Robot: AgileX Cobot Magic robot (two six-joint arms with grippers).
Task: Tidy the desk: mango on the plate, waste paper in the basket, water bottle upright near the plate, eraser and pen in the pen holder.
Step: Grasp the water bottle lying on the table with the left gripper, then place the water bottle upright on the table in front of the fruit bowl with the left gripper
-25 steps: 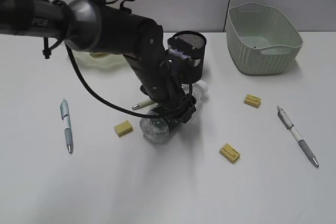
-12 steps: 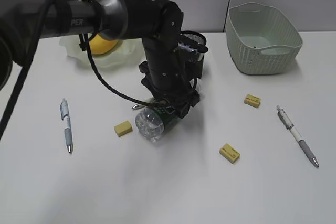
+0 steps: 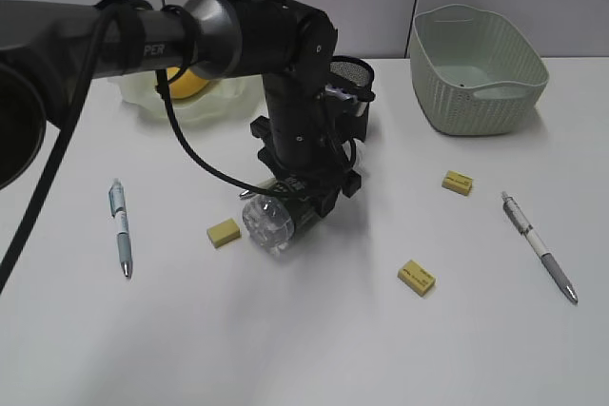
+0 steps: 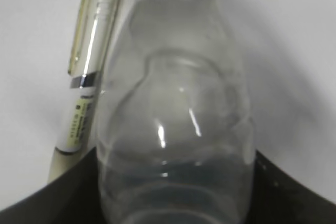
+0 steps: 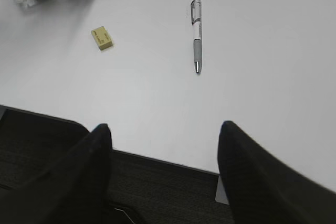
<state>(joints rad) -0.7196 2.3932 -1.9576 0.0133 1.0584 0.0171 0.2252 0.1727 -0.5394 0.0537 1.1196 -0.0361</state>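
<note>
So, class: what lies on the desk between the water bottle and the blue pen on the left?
In the exterior view, one small yellow eraser lies between the water bottle and the blue pen; the rest of that stretch of desk is bare.

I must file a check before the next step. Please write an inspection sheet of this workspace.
Surface: white desk, bare in front.
Job's things: mango on plate; water bottle lying, gripped; basket and pen holder at back.
Clutter: three erasers, two loose pens, a third beside the bottle.
Grippers: left gripper on bottle; right gripper open.
Cables: black cable along left arm.
Surroundings: grey wall panels.
</note>
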